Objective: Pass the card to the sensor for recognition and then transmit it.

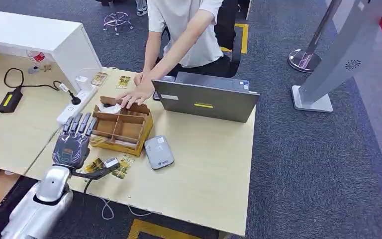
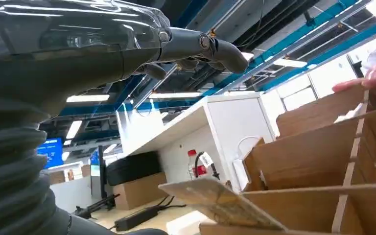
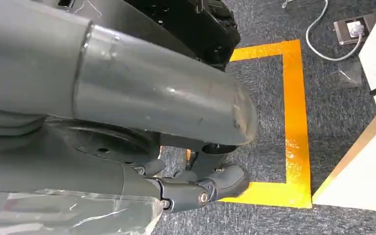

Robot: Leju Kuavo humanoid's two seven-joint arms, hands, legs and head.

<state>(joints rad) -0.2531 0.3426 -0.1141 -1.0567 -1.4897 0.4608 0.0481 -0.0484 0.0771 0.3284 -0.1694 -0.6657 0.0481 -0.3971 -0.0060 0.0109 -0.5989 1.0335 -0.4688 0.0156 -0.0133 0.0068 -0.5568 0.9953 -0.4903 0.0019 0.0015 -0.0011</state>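
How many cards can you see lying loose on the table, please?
4: two cards by the power strip, two at the near edge beside the left hand. More may hide in the wooden box.

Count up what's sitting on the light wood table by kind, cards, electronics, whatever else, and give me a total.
Cards lying loose: 4, two by the power strip, two near the left hand
Wooden divided box: 1
Laptop: 1
Grey sensor: 1
Power strip: 1
Black power adapter: 1
Phone: 1
Bottle: 1
Total: at least 11
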